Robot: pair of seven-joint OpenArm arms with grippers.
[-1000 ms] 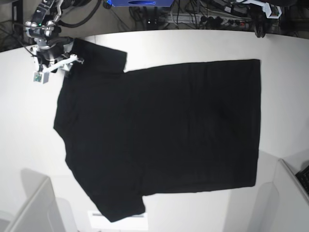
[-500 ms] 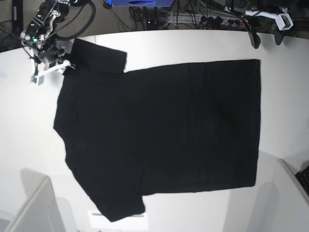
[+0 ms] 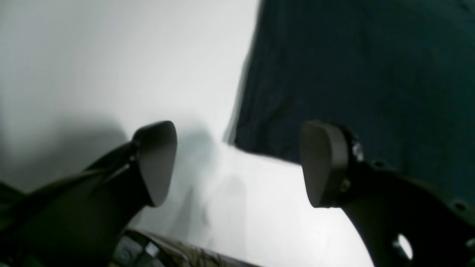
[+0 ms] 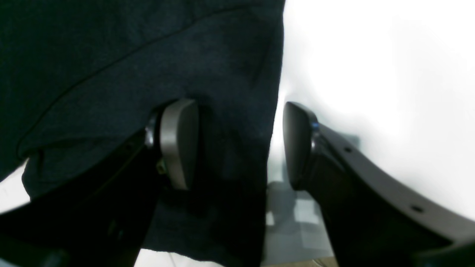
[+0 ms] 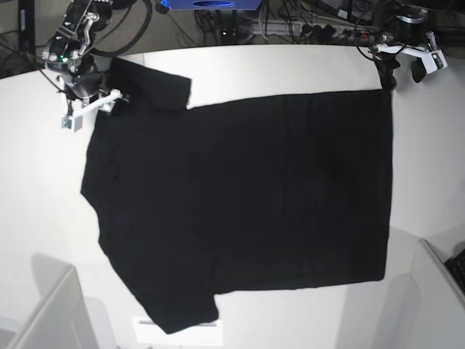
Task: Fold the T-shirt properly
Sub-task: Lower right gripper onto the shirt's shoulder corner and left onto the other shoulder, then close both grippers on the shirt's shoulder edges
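Observation:
The black T-shirt (image 5: 240,196) lies spread flat on the white table (image 5: 290,69), collar side to the left and hem to the right. My left gripper (image 5: 402,71) hovers at the hem's far right corner. In the left wrist view it (image 3: 239,163) is open, and the cloth corner (image 3: 334,74) sits just ahead of the gap. My right gripper (image 5: 112,102) is at the far left sleeve. In the right wrist view it (image 4: 237,144) stands open astride the sleeve edge (image 4: 222,92), with one finger (image 4: 180,144) over cloth and the other over bare table.
Grey bin walls stand at the near left (image 5: 43,313) and near right (image 5: 436,283) corners. A white label (image 5: 174,333) shows at the table's front edge under the near sleeve. Cables and a power strip (image 5: 320,29) lie behind the table.
My left arm has come down from the far right to the hem corner and its jaws have opened. My right gripper has shifted slightly toward the sleeve. The shirt has not moved.

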